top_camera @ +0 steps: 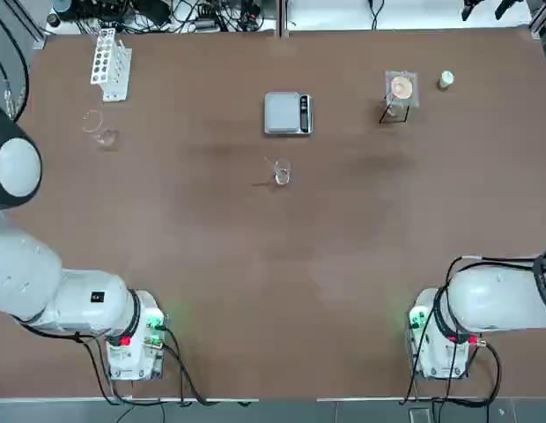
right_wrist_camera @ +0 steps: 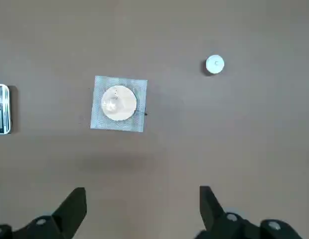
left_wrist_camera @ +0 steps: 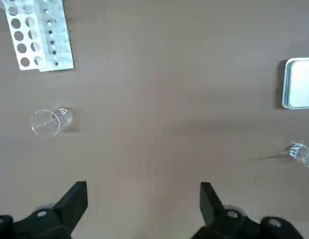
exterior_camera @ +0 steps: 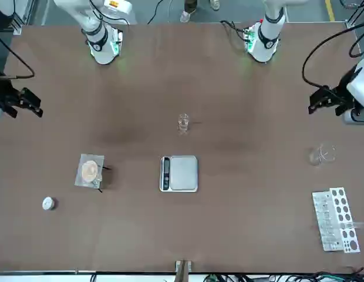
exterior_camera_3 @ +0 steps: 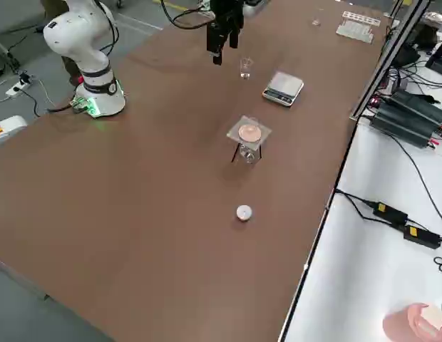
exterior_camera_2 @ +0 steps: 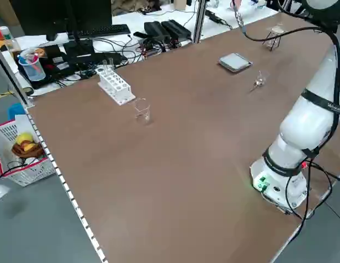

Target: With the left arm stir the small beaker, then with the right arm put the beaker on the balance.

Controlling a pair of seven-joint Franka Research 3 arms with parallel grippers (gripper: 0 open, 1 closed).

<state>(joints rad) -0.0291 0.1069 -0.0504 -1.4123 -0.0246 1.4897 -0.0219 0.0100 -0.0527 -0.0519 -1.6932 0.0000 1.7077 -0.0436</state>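
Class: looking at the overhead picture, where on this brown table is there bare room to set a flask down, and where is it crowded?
Bare: the wide stretch between the tiny clear glass beaker and the two arm bases. Crowded: the far strip, with the white test-tube rack, the silver-grey digital scale and the small mesh-topped stand.

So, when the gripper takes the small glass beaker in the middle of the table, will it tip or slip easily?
Probably both. The small beaker is tiny, clear glass, so likely light, smooth and fragile. It stands upright with a thin rod leaning out, which may tip it when nudged.
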